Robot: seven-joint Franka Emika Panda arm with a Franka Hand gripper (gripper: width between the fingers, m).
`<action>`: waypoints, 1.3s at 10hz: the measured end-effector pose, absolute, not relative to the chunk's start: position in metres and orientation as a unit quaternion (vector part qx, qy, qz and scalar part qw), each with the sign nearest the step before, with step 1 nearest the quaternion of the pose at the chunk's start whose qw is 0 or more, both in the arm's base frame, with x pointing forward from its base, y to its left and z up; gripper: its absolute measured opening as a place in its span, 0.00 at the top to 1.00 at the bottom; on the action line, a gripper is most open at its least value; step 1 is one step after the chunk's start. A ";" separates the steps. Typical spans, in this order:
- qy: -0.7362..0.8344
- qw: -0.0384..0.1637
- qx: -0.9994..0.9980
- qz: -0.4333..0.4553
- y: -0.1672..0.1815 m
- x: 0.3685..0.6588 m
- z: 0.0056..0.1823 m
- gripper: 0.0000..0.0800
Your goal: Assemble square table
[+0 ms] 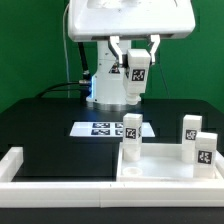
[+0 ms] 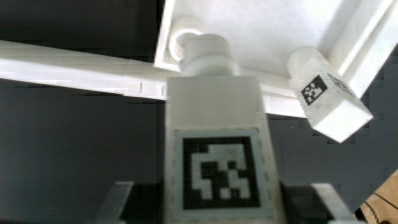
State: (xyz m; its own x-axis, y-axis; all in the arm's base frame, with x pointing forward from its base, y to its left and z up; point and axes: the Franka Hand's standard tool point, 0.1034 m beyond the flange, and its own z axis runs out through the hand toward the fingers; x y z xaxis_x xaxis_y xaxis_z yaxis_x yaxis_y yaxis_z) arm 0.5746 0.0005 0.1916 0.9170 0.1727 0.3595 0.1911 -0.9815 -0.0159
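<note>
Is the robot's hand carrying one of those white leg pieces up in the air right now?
Yes, the hand is closed around a tagged white leg, lifted well above the black table.

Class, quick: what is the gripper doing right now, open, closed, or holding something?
Gripper: closed on a white table leg, held up above the table, clear of the panel.

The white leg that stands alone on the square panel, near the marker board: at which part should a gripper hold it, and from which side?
I would take the upright leg by its upper body, coming straight down from above, jaws on two opposite flat faces: its top is free and nothing crowds it. The gripper is shut on the held leg.
</note>
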 end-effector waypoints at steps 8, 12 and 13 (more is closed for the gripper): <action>-0.087 0.011 -0.988 -0.125 -0.055 0.615 0.121 0.64; -0.010 0.029 -0.990 -0.141 0.008 0.629 0.144 0.64; -0.002 0.026 -0.987 -0.160 0.006 0.627 0.151 0.64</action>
State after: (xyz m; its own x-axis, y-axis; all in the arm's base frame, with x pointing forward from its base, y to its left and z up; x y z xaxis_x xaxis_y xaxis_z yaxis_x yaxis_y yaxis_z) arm 0.6267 0.0064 0.1511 0.9489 -0.0037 0.3156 0.0126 -0.9987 -0.0498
